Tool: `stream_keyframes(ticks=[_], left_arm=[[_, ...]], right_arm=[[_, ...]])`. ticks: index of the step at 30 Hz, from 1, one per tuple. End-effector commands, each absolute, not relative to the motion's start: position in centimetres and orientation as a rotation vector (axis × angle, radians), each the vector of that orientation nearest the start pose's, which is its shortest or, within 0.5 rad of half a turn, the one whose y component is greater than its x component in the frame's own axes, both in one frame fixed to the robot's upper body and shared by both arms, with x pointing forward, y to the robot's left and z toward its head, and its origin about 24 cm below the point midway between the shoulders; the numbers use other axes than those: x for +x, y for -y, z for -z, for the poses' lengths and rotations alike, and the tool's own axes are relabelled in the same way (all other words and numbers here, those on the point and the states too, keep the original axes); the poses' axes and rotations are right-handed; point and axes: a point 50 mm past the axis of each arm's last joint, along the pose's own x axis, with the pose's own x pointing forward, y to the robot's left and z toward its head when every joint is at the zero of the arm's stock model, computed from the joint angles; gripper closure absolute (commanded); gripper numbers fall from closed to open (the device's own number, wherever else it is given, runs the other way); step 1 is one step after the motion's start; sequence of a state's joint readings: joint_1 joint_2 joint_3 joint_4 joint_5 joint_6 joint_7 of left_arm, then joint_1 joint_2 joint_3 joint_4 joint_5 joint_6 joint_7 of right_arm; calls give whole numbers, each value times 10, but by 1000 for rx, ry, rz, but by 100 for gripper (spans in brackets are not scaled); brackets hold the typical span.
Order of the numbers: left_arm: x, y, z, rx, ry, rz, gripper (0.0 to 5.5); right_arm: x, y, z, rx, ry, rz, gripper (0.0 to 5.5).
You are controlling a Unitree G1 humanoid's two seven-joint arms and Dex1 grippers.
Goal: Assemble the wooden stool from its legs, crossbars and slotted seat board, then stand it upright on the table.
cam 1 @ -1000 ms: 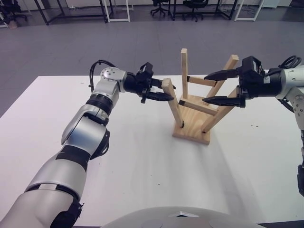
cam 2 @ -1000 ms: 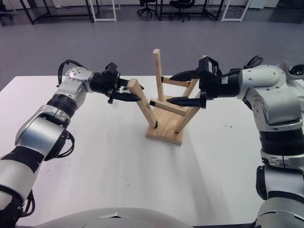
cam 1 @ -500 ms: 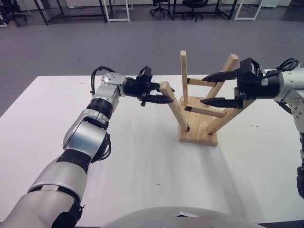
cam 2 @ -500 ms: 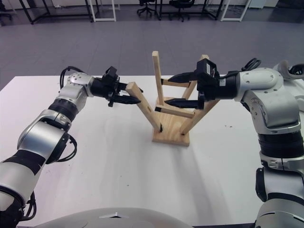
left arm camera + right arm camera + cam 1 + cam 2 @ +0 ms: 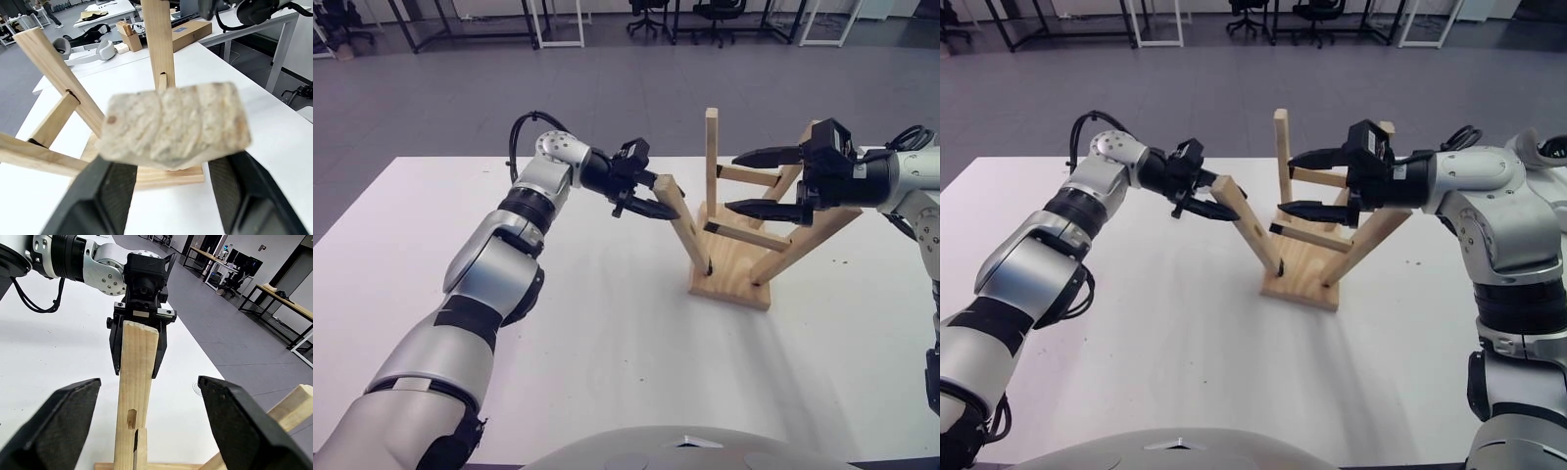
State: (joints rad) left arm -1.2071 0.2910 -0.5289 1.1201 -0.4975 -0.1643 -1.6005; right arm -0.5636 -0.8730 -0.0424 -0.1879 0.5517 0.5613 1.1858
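Pale wooden stool [image 5: 732, 240], upside down, legs up

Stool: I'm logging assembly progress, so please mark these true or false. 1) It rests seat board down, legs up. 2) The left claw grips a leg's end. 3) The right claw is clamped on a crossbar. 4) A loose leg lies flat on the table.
1) The stool rests on its seat board on the table, legs pointing up. True.
2) The left claw is shut on the top end of a leg. True.
3) The right claw is clamped on a crossbar. False: it is open, its fingers spread wide and gripping nothing.
4) A loose leg lies flat on the table. False: the legs in view all rise from the seat board.
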Motion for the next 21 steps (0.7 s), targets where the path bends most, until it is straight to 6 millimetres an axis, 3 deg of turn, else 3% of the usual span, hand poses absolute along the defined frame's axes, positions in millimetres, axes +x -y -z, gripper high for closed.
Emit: stream_keyframes(ticks=[1, 6, 11, 15, 21], left_arm=[[359, -70, -148, 355, -297, 1838, 346], [363, -60, -164, 351, -292, 1828, 346], [365, -46, -189, 489, -224, 1853, 346], [362, -37, -191, 603, -274, 1875, 346], [363, -35, -192, 603, -359, 1865, 346]], right_arm=[[269, 201, -232, -407, -38, -1211, 177], [270, 203, -230, -394, -28, -1184, 177], [270, 207, -226, -377, -26, -1154, 177], [270, 206, -225, -368, -18, -1141, 177], [269, 203, -224, -361, -7, -1135, 177]])
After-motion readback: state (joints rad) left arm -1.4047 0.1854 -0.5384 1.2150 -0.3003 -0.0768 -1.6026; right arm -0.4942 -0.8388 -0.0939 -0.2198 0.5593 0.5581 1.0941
